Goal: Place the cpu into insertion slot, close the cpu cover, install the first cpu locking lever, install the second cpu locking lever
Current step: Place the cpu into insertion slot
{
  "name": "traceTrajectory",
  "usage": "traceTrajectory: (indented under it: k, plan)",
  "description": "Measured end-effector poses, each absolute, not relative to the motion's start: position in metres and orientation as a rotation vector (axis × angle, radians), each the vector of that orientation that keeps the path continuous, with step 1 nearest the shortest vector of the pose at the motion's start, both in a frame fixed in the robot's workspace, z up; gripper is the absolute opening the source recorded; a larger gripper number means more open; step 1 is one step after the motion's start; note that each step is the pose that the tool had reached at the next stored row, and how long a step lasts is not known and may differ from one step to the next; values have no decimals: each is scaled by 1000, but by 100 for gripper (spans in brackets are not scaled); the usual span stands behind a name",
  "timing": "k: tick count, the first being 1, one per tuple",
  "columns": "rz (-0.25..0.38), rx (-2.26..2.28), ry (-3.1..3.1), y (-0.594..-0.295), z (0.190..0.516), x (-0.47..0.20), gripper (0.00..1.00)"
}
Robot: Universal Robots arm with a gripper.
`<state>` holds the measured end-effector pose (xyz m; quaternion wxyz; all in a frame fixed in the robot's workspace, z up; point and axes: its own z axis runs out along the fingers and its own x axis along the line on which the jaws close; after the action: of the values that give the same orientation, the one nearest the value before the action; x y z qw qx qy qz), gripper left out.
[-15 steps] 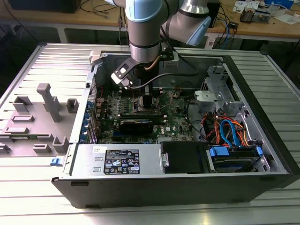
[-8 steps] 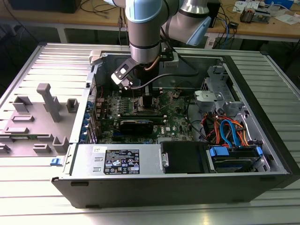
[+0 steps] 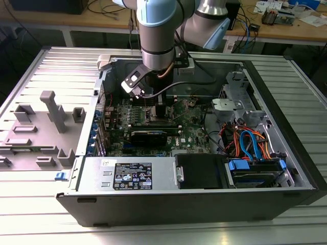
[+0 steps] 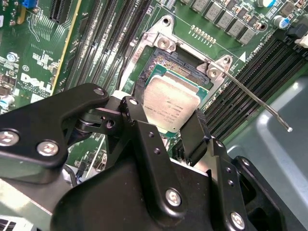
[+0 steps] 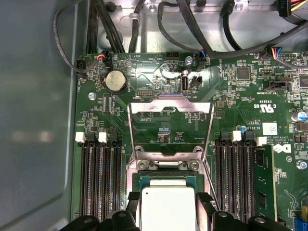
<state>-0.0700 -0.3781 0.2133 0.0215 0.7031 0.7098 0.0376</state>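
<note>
Cpu (image 4: pixel 169 98) lies flat, silvery top up, in the second wrist view. The gripper (image 4: pixel 167 115) has its two black fingers (image 4: pixel 136 111) closed on opposite edges, over the insertion slot (image 4: pixel 168 60). A thin lever (image 4: pixel 255 99) angles away beside it. The first wrist view adds the cpu cover (image 5: pixel 171 107), swung up open beyond the socket. There the cpu's square edges run parallel to the memory slots (image 5: pixel 98 187). In the exterior view, the arm (image 3: pixel 156 46) reaches down into the computer case (image 3: pixel 204 204).

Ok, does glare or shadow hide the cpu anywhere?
First wrist view: glare whitens the top of the cpu, and the raised cpu cover gleams mildly; second wrist view: the cpu is evenly lit; exterior view: the motherboard beneath the arm sits in dim light.
</note>
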Motion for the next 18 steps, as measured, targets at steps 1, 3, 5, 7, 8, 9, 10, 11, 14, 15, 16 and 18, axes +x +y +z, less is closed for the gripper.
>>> traceTrajectory:
  k: [1, 3, 5, 7, 8, 9, 10, 11, 14, 15, 16, 18]
  plan:
    - [116, 2179, 2200, -378, 212, -70, 54]
    - [110, 2182, 2203, -378, 211, -70, 54]
    - [105, 2185, 2206, -378, 209, -70, 54]
    - [101, 2187, 2207, -378, 208, -70, 54]
    - [100, 2188, 2208, -378, 207, -70, 54]
    - [99, 2188, 2208, -378, 207, -70, 54]
    - [99, 2189, 2208, -378, 206, -70, 54]
    - [98, 2189, 2208, -378, 206, -70, 54]
    - [98, 2193, 2204, -378, 204, -69, 54]
    - [98, 2193, 2205, -378, 204, -69, 54]
    - [97, 2193, 2205, -378, 203, -69, 54]
    - [96, 2194, 2205, -378, 202, -69, 54]
